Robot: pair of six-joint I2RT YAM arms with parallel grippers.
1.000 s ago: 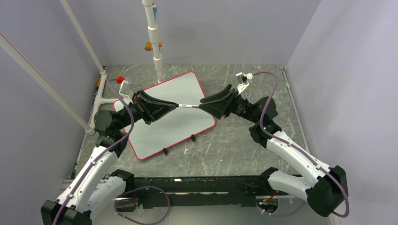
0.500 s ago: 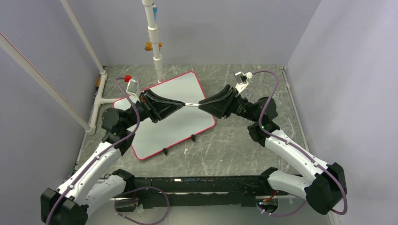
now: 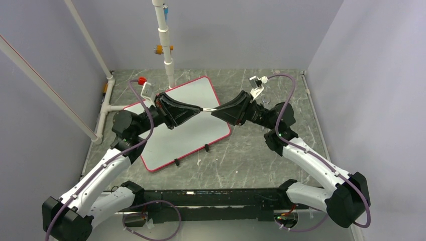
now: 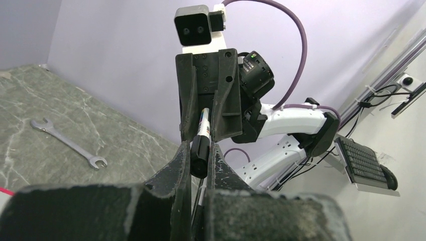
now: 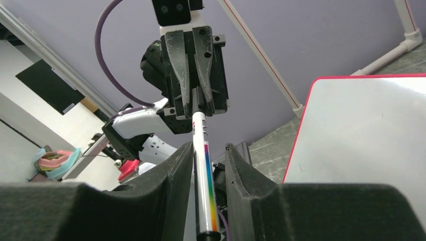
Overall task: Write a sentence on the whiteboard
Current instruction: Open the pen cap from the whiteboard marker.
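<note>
The whiteboard (image 3: pixel 186 135), white with a thin red rim, lies flat on the table left of centre; its corner shows in the right wrist view (image 5: pixel 371 125). No sentence shows on its visible surface. Above it a marker (image 3: pixel 208 110) hangs level between both arms. My left gripper (image 3: pixel 198 110) is shut on the marker's black cap (image 4: pixel 199 153). My right gripper (image 3: pixel 214 111) faces it from the right. Its fingers straddle the white rainbow-striped barrel (image 5: pixel 206 165); one finger touches it and a narrow gap remains at the other.
A steel wrench (image 4: pixel 68 143) lies on the grey marbled table (image 3: pixel 251 150) at the back right. White pipe framing (image 3: pixel 166 45) stands behind the board and along the left. Two small black clips (image 3: pixel 177 162) sit at the board's near edge.
The left arm has pushed right with the marker. The right gripper's jaws have narrowed around the barrel.
</note>
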